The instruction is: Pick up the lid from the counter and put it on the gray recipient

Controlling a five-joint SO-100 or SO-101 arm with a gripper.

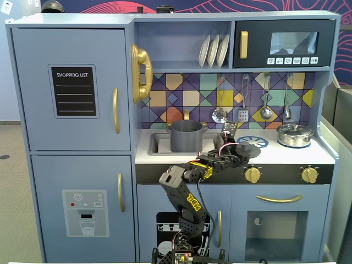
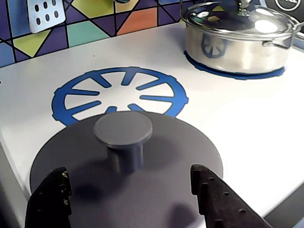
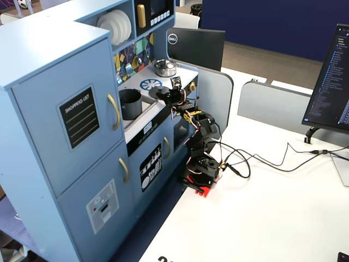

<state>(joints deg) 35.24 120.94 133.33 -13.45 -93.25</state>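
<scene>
The lid [image 2: 156,156] is a flat matte dark-gray disc with a short central knob [image 2: 123,129]. It lies on the white counter, partly over a blue burner ring [image 2: 118,92]. My gripper [image 2: 129,176] is open just above the lid's near half, one black finger on each side, short of the knob and holding nothing. In a fixed view the gripper [image 1: 235,148] sits at the lid [image 1: 251,148]. The gray recipient [image 1: 186,136] is a dark-gray pot standing in the sink to the left. It also shows in the other fixed view [image 3: 130,103].
A shiny silver pot [image 2: 237,40] with its own lid stands on the far right burner [image 1: 295,135]. Utensils [image 1: 242,102] hang on the tiled back wall above the counter. Gold knobs [image 1: 252,175] line the counter's front edge. The sink rim [image 1: 151,144] surrounds the gray pot.
</scene>
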